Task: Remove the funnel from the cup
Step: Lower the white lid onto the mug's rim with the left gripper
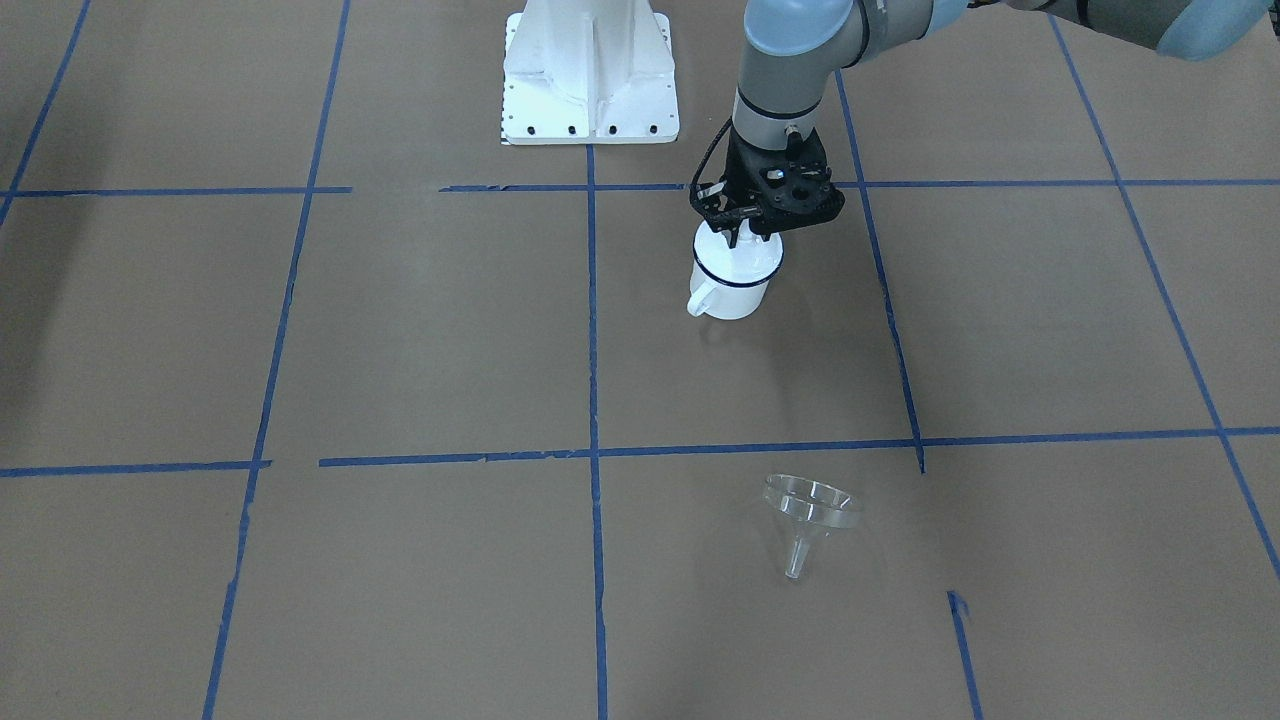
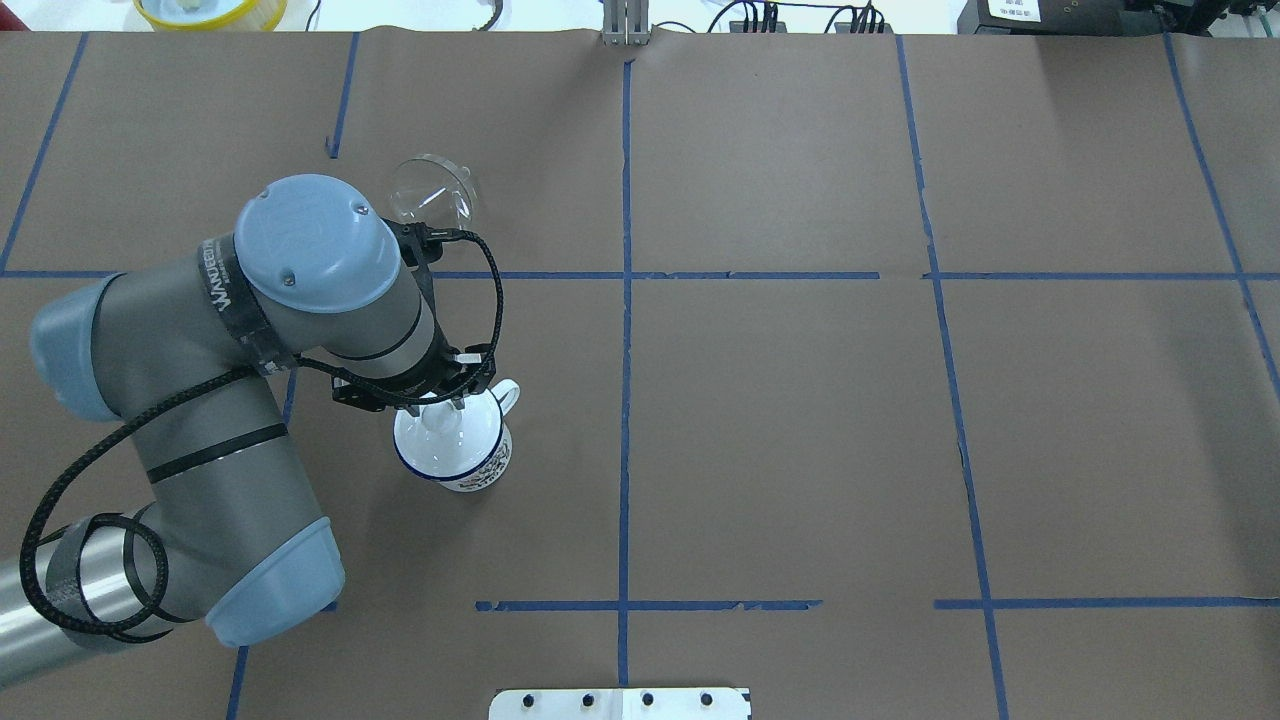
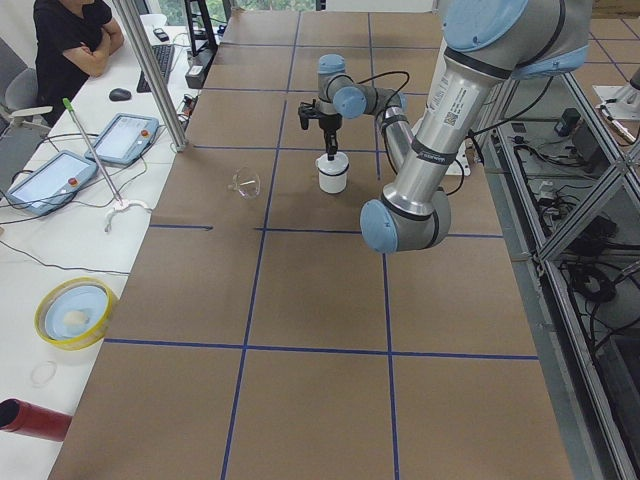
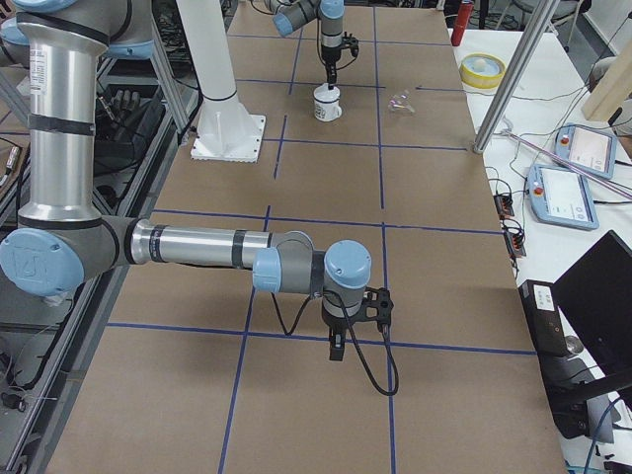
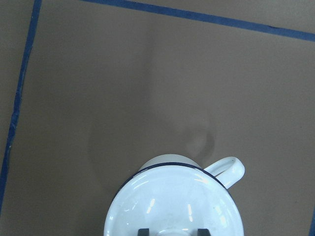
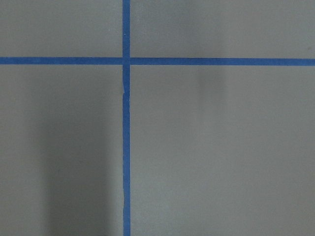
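The cup [image 1: 735, 280] is a white enamel mug with a dark blue rim, standing upright on the brown table, its handle toward the view's left. The clear funnel [image 1: 810, 505] lies on its side on the table, well apart from the cup; it also shows in the overhead view [image 2: 430, 190]. My left gripper [image 2: 438, 405] hangs over the cup's mouth [image 2: 455, 455], open and empty, with its fingertips [image 5: 142, 231] just above the rim. My right gripper [image 4: 336, 346] shows only in the exterior right view, low over bare table; I cannot tell if it is open or shut.
The robot's white base [image 1: 590, 75] stands at the table's edge behind the cup. A yellow bowl [image 3: 75, 310], tablets [image 3: 120, 138] and a seated operator [image 3: 70, 35] are at a side bench beyond the table. Blue tape lines grid the table.
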You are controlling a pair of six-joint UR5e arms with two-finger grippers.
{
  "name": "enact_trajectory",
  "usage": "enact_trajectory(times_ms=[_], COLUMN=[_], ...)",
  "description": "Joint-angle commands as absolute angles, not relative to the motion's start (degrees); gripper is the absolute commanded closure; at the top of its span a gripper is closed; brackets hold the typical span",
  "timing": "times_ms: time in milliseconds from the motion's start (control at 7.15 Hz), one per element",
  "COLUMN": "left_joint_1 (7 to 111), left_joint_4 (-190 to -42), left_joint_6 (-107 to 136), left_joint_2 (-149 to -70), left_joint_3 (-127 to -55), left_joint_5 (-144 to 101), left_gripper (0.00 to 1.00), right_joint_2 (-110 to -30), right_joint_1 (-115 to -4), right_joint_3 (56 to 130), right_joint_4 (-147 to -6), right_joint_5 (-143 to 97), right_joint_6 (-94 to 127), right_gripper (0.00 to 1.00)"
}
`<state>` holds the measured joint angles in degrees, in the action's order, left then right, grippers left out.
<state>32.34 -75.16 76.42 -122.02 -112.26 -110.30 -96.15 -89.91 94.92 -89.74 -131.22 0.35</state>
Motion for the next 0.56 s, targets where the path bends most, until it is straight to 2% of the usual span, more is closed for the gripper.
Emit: enact_trajectory(times_ms=[0,419], left_joint_1=[32.3,32.4], left_joint_4=[-75.5,-75.4], left_joint_6=[76.4,76.4], left_joint_2=[-122.1,-122.2], left_joint_3=[-112.3,-113.5], left_joint_5=[-110.3,-110.0], left_gripper=[0.0,0.0], right_joint_2=[-96.2,-96.2], right_joint_1=[-89.9,-89.9], right_joint_3=[94.9,94.9], right_joint_4=[-89.7,-89.7], right_joint_5=[-131.2,-131.2], right_joint_6=[0.4,0.4], right_gripper=[0.0,0.0])
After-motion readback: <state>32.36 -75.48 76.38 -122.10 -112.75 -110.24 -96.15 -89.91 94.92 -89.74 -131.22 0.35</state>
